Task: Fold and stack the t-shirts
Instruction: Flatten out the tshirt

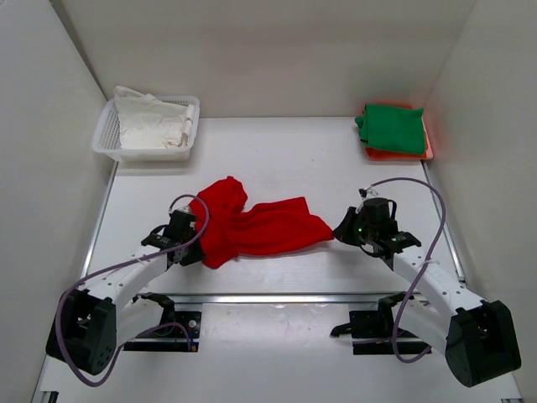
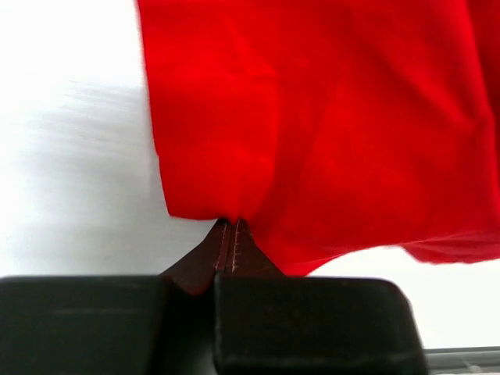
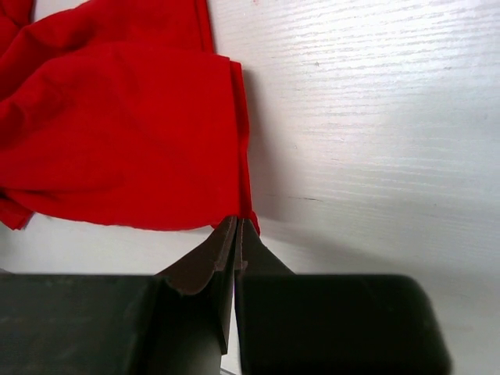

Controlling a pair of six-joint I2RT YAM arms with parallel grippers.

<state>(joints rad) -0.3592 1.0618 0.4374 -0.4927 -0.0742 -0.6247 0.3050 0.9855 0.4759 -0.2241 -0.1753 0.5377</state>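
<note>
Top external view: a red t-shirt is shown lying crumpled on the white table, between the two arms and slightly left of centre. Its bulk is bunched toward the left, and a flatter portion is drawn out toward the right. The left gripper is placed at the lower left edge of the garment, and the right gripper at its right-hand tip.

Left wrist view: the jaws are seen pressed together on a corner of the red fabric, with no gap visible between them. The cloth spreads away from that pinch across the upper part of the view.

Right wrist view: the jaws are likewise closed on a folded corner of the same shirt, where a doubled hem edge is visible. Bare table is shown to the right of it.

At the far right corner of the table, a green t-shirt is seen folded on top of an orange t-shirt, of which only the edges are exposed. At the far left corner, a white basket is shown holding a rumpled white cloth.
</note>
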